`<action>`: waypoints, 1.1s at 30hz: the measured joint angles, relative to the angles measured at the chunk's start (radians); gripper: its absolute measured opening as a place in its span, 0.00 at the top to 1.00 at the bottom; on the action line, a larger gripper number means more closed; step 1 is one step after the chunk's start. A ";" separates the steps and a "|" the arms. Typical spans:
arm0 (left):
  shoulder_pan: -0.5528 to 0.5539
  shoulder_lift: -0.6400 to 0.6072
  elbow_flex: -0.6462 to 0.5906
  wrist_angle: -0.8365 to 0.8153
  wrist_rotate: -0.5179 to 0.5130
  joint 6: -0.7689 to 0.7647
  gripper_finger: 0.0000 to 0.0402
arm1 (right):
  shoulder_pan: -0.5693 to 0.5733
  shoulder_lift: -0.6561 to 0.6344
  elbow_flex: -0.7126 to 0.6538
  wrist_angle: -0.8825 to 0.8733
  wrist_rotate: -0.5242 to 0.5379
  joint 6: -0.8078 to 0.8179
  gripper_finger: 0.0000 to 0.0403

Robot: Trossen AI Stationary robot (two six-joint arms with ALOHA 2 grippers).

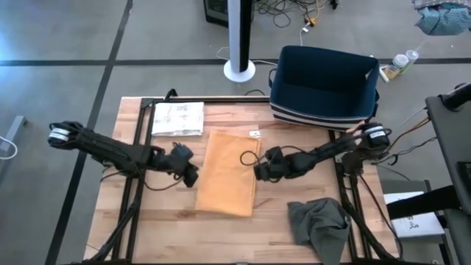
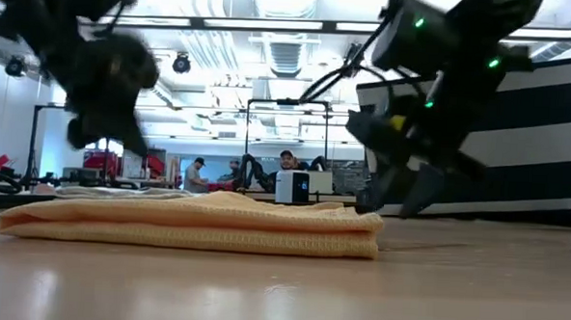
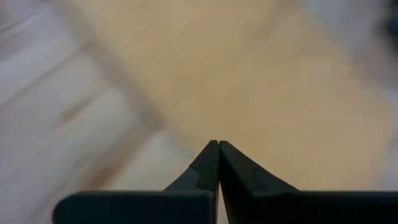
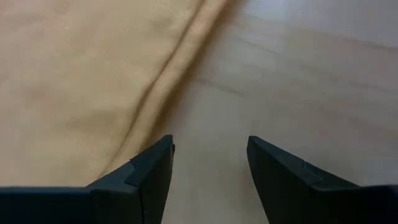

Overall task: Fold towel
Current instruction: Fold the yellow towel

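Lying btwn tools (image 1: 259,171): folded towel (image 1: 227,172)

Robotics lab: ceiling strip lights (image 2: 243,23), people (image 2: 287,160) at benches

Navy bin (image 1: 324,81) at table's far edge, printed sheet (image 1: 177,118), grey cloth (image 1: 318,224) (crumpled)

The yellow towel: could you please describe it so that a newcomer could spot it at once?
On the wooden table, look between the two arms, in front of the navy bin. The yellow towel lies there, folded flat into a neat rectangle, unlike the crumpled grey cloth near the table's corner.
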 joint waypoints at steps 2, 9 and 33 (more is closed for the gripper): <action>0.037 0.007 -0.029 0.020 0.031 0.000 1.00 | -0.033 0.019 0.007 0.010 -0.026 -0.035 0.51; 0.082 0.122 -0.111 0.113 0.075 0.003 1.00 | -0.112 0.105 0.110 0.029 -0.082 -0.162 0.51; 0.087 0.083 0.104 -0.064 0.027 0.132 1.00 | -0.115 0.056 0.220 0.003 -0.116 -0.289 0.51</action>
